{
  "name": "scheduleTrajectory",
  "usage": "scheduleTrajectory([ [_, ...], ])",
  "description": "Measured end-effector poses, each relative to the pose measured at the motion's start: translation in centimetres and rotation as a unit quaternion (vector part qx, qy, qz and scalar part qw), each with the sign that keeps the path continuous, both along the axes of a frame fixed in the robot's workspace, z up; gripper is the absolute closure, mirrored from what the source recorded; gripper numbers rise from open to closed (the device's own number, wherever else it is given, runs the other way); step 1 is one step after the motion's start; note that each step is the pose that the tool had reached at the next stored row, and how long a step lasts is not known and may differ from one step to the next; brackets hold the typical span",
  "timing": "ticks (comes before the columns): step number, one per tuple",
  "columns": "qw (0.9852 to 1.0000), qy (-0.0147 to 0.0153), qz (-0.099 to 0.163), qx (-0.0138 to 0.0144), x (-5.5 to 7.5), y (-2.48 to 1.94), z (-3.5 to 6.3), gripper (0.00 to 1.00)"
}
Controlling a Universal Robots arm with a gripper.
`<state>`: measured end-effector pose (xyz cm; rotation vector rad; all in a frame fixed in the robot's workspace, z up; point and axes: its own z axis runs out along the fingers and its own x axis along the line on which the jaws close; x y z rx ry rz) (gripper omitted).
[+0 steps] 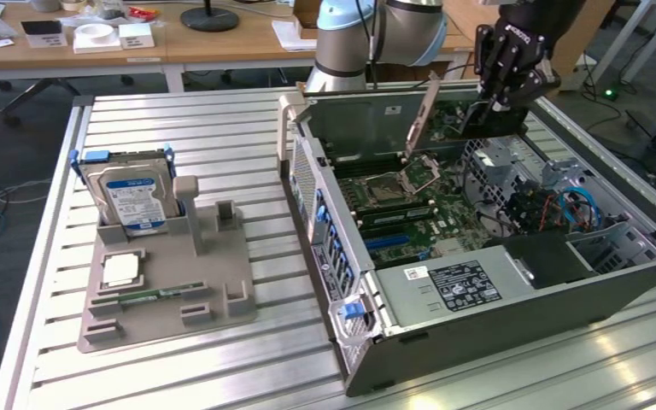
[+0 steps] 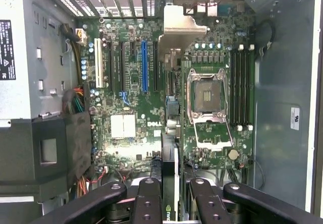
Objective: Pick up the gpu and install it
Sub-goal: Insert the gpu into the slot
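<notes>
Gripping the gpu (image 2: 169,163), claw (image 1: 501,102) hovers above Dell motherboard (image 2: 126,103).

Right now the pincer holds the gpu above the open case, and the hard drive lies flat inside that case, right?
No. The hard drive stands upright in the grey holder outside the case, on the exterior view's left; the exterior view shows it. The pincer does hold the gpu above the open case.
</notes>
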<state>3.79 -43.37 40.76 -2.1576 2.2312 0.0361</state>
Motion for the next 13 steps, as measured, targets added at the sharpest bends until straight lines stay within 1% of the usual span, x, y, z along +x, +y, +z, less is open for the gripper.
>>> scheduleTrajectory([
  [5, 1.0000, 0.0000, 0.000, -0.0001, -0.56, 0.00, -0.16, 0.74],
  [13, 1.0000, 0.0000, 0.000, -0.0001, -0.90, 0.00, -0.79, 0.74],
])
